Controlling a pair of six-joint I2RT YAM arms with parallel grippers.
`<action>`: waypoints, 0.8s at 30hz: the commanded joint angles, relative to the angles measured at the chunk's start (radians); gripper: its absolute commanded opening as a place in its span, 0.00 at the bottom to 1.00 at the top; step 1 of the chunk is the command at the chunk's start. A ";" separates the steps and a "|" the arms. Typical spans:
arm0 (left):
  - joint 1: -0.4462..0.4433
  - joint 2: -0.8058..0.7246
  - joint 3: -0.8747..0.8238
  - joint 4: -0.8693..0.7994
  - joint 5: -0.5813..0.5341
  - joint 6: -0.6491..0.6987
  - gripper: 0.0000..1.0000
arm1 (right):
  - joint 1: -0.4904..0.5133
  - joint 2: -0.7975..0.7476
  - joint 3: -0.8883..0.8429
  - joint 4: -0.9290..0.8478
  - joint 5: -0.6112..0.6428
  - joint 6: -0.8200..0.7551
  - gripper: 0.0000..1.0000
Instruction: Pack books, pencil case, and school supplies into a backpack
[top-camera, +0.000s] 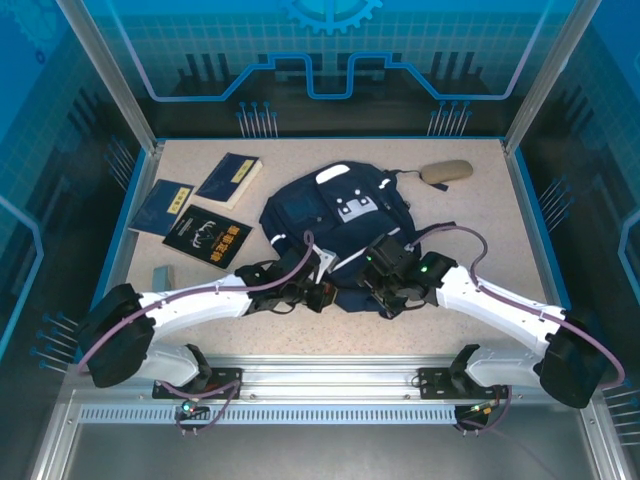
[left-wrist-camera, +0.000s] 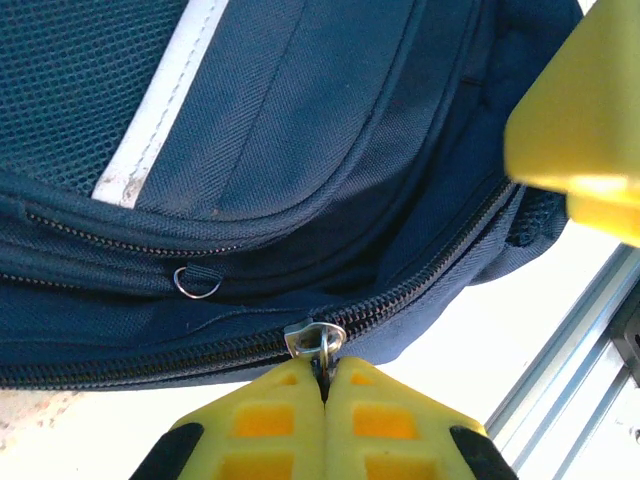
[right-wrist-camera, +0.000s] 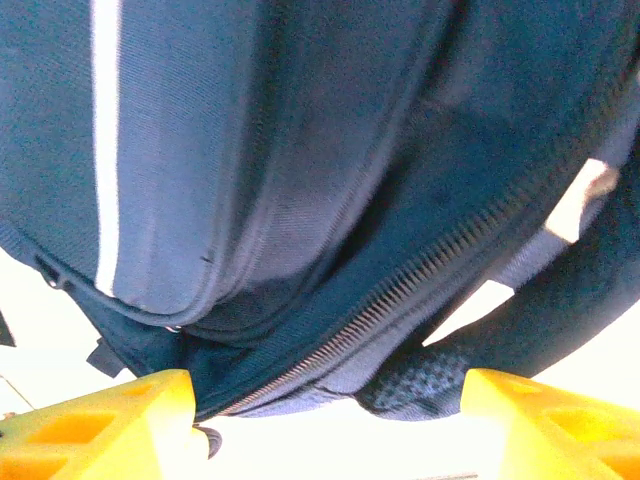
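The backpack (top-camera: 295, 215) lies flat in the middle of the speckled beige table (top-camera: 480, 230). It is navy woven fabric, soft and lumpy, with a mesh panel and a thin white stripe (left-wrist-camera: 165, 100). Its long axis runs near to far, leaning a little left. The end with the white patches points to the far edge, and the rounded near end lies at the two grippers.

A coarse dark zip (left-wrist-camera: 430, 275) curves along that near end. The left gripper (left-wrist-camera: 325, 385) has its ribbed yellow fingers (left-wrist-camera: 275, 420) pressed together on the small metal zip pull (left-wrist-camera: 318, 338), pinching its ring at the fingertips. A thin wire ring (left-wrist-camera: 195, 283) hangs from a seam just above the zip.

The right gripper (right-wrist-camera: 325, 430) stands with its yellow fingers (right-wrist-camera: 100, 425) wide apart and clamps nothing. The backpack's padded lower edge and zip sit in the gap between them, and the left fingertip is just beside the fabric. In the top view the two grippers sit close together at the backpack's near edge.

Three thin, flat books (top-camera: 207, 238) fan out at the table's left, beside the backpack. Two navy ones with pale labels lie farther back, and a glossy black one with gold print is nearest, its corners turned diagonally.

The pencil case (top-camera: 446, 172) is a tan oblong pouch with rounded ends. It rests near the far right corner with its long axis running left to right, close to the backpack's top.
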 joint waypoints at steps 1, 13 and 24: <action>-0.012 0.014 0.056 0.081 0.023 -0.002 0.00 | -0.014 -0.019 -0.034 0.007 -0.014 0.083 0.71; -0.018 -0.018 0.030 0.078 0.008 0.024 0.00 | -0.104 0.071 -0.054 0.059 -0.045 0.058 0.69; -0.016 -0.053 0.032 -0.058 -0.166 0.046 0.00 | -0.117 0.066 -0.114 0.052 0.013 0.087 0.26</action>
